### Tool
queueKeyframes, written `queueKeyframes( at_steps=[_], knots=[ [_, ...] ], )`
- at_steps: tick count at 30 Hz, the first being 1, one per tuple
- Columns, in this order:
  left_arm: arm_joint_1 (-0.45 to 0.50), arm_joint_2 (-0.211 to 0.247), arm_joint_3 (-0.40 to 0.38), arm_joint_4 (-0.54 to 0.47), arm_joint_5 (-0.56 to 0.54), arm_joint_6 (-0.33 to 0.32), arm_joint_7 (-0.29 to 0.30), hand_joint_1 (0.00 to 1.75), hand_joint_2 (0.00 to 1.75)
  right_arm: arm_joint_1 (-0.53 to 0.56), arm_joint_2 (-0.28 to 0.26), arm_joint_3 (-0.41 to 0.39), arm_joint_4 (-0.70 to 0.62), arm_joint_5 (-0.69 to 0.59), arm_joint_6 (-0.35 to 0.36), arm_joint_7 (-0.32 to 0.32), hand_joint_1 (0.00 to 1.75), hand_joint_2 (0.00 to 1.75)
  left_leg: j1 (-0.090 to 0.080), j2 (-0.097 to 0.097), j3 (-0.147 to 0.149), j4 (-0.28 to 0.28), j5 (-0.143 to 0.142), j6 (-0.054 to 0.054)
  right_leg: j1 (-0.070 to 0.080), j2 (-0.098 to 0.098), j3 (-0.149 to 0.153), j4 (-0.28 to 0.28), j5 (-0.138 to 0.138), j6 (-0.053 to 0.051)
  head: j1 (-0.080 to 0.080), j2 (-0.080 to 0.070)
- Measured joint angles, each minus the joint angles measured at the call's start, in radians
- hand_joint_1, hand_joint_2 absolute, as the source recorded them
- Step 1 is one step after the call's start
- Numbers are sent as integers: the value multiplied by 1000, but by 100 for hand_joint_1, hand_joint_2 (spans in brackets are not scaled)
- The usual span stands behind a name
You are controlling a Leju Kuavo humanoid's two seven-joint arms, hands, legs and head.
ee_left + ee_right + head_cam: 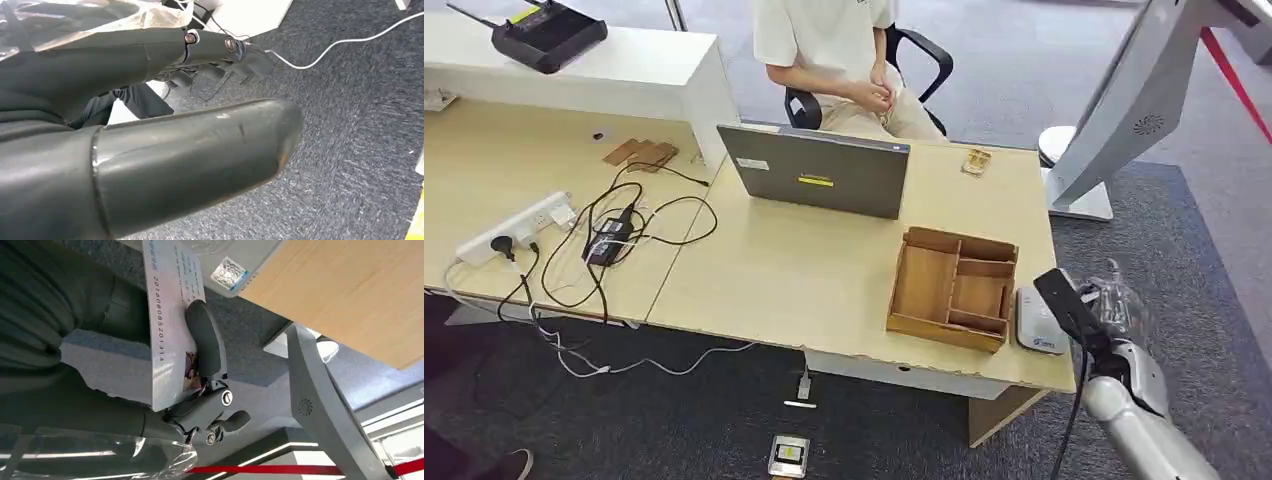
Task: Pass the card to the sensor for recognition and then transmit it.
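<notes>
Pinching the card between thumb and fingers, the right hand holds it just beside the sensor at the surface's edge; the thin grip could let it slip before reading. The left hand hangs empty, fingers apart.

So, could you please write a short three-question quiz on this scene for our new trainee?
1. True or false: the right hand holds the card.
2. Where is the sensor? A) on the laptop; B) at the desk edge, beside the wooden tray; C) on the floor.
3. Fill in: the left hand holds ____.

Key: 1 true; 2 B; 3 nothing.
</notes>
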Motion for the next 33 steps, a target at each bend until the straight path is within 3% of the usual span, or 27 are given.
queueKeyframes(
  at_steps=[33],
  knots=[
    [-1, -2, -1, 9, 27, 11, 0, 0, 0, -3, 82, 16, 139, -35, 3, -57, 175, 175, 0, 0, 2, 0, 0, 0, 0, 0, 2, 0, 0, 0, 0, 0]
  ],
)
